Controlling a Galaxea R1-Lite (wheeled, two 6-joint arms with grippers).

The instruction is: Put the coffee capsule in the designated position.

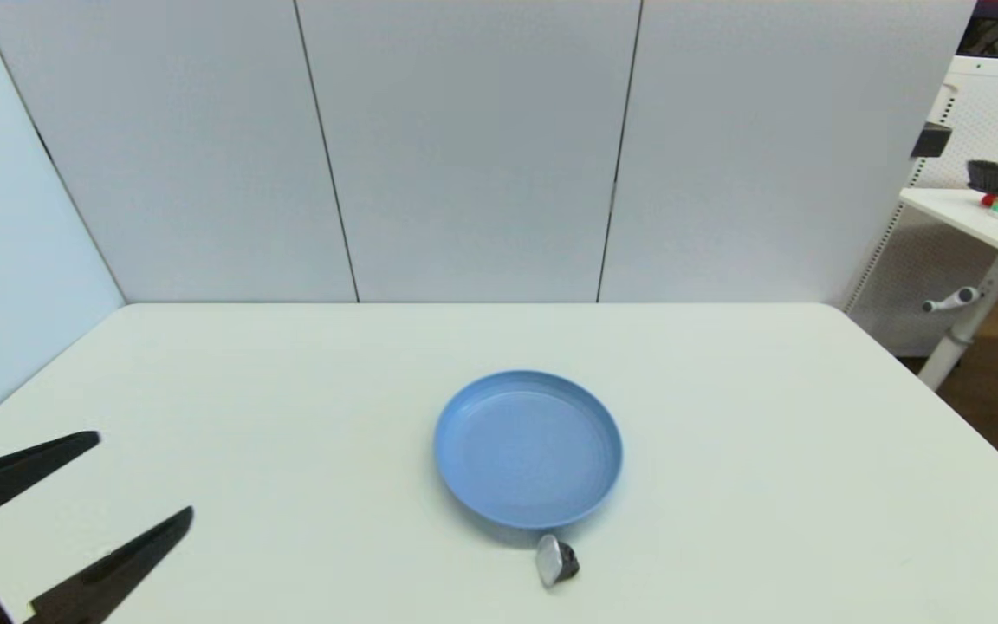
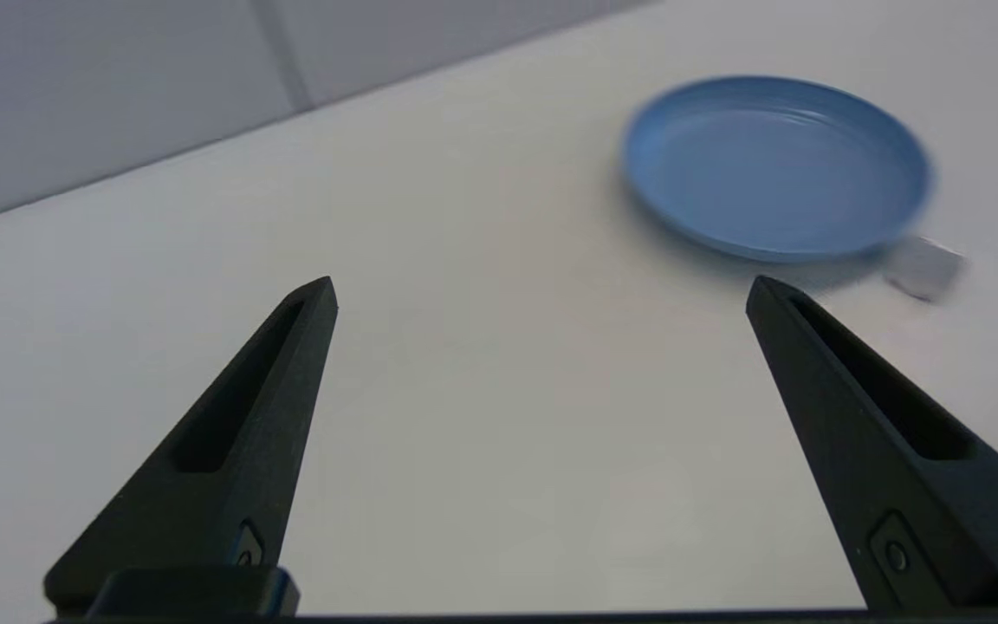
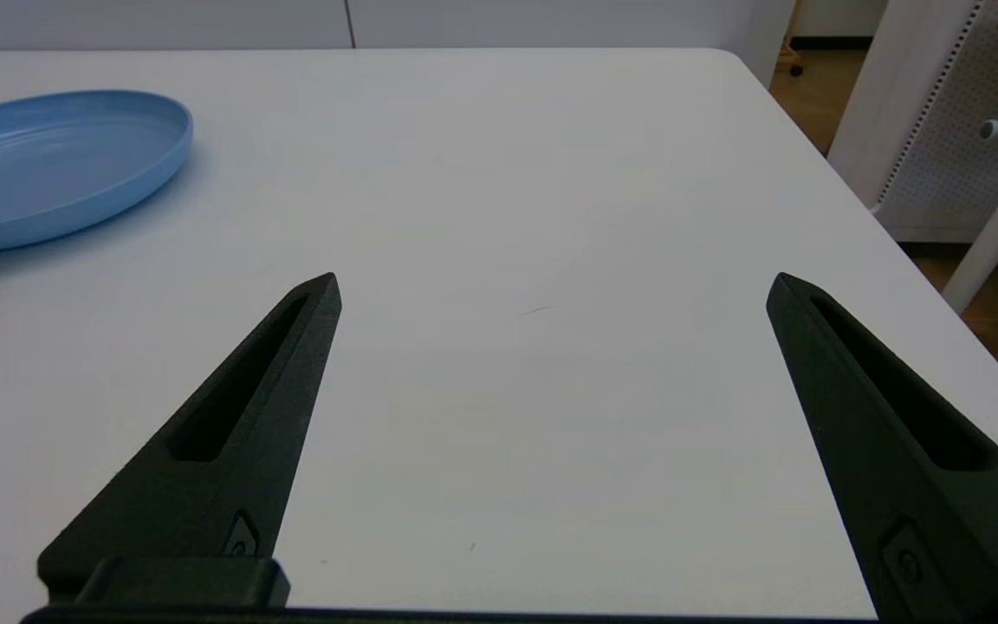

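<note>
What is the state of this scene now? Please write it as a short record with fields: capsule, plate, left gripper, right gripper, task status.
capsule: the coffee capsule lies on its side on the table, just outside the near rim of the plate
plate: the blue plate stands at mid-table, nothing in it
left gripper: the left gripper is open, at the table's near left, far from the capsule
right gripper: the right gripper is open over bare table to the right of the plate, holding nothing
task status: capsule not yet grasped
</note>
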